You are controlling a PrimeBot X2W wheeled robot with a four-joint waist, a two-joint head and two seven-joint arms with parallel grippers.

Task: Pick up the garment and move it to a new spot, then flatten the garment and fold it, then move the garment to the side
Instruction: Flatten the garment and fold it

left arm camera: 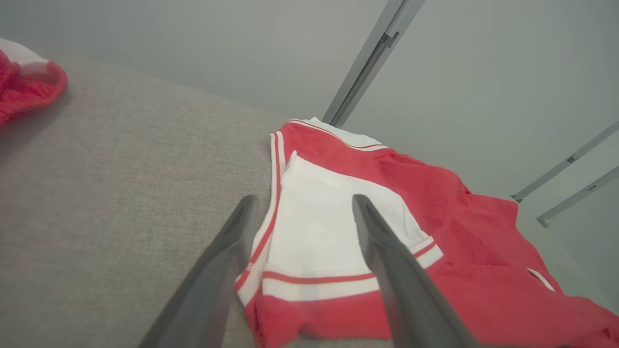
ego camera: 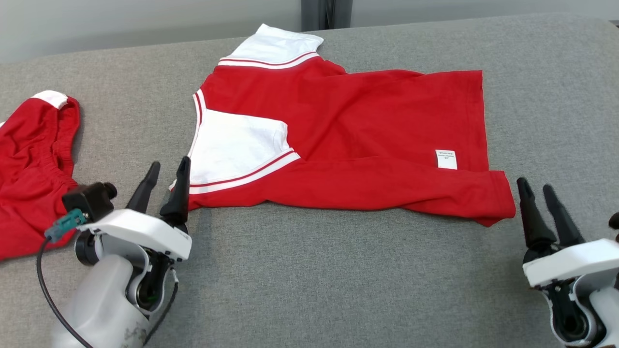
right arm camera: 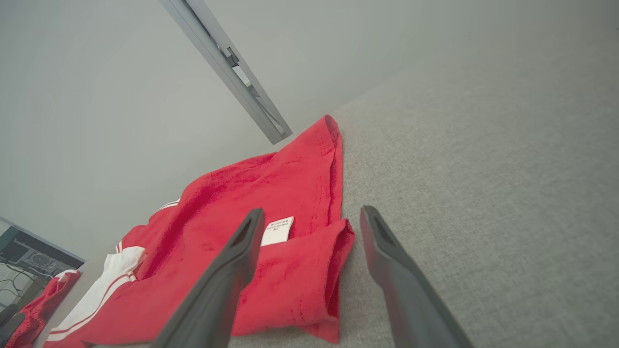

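Note:
The garment (ego camera: 367, 140) is a red shirt with white sleeves and red-and-white stripes, lying folded on the grey surface. A white label (ego camera: 445, 159) sits near its right end. My left gripper (ego camera: 168, 172) hovers just off the garment's near left corner, jaws open and empty. From the left wrist, the fingers (left arm camera: 387, 251) frame the white sleeve (left arm camera: 319, 227). At the garment's near right corner my right gripper (ego camera: 536, 189) is also open and holds nothing. The right wrist view puts that corner (right arm camera: 309, 275) and the label (right arm camera: 277, 230) between its fingers (right arm camera: 387, 261).
A second red garment (ego camera: 34, 164) with a white edge lies crumpled at the left edge of the grey padded surface (ego camera: 338, 270). A grey wall and a metal post (ego camera: 326, 13) stand behind the far edge.

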